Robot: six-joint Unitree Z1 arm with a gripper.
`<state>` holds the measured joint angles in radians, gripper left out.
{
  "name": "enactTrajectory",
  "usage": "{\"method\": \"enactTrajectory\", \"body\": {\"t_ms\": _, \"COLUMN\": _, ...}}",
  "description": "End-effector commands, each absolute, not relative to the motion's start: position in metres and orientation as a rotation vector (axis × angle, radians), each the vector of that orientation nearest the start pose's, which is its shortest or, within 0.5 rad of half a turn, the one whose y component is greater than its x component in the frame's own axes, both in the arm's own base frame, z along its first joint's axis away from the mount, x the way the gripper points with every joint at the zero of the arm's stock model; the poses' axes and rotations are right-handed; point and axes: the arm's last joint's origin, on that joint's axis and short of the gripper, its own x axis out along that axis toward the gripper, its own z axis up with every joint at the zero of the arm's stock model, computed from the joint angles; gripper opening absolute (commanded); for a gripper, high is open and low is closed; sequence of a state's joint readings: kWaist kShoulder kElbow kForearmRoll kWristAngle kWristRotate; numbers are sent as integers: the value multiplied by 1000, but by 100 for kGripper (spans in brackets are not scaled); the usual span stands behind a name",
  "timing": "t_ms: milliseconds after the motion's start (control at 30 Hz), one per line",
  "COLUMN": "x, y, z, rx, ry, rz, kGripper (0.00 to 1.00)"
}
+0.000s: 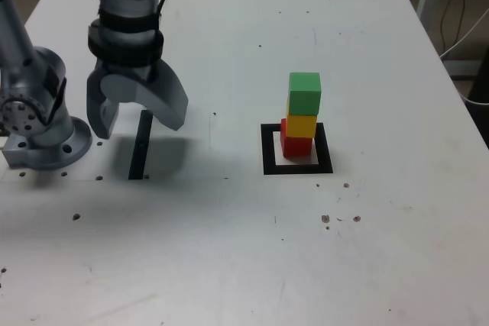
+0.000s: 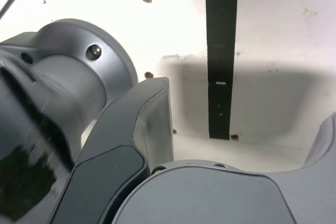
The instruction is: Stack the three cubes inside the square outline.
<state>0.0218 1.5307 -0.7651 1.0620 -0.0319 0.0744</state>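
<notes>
Stack: small solid red cube (image 1: 296,145) at the bottom, yellow cube (image 1: 301,125) on it, green cube (image 1: 304,94) on top; long axis upright
Place: inside the thick black square outline (image 1: 269,150) with a white centre
Arm: dark, ringed wrist (image 1: 128,24) at the exterior view's left, pointing down
Gripper: grey curved gripper (image 1: 137,116), jaws apart, above the straight black strip (image 1: 140,145), well apart from the stack
</notes>
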Motion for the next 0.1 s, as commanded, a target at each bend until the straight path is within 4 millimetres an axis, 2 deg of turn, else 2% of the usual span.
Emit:
{"method": "enactTrajectory", "body": {"t_ms": 0, "x": 151, "y": 2, "z": 225, "rx": 0, "ry": 1824, "rz": -73, "kGripper": 100}}
{"method": "enactTrajectory", "body": {"t_ms": 67, "x": 150, "y": 2, "z": 224, "rx": 0, "ry": 1822, "rz": -73, "kGripper": 100}}
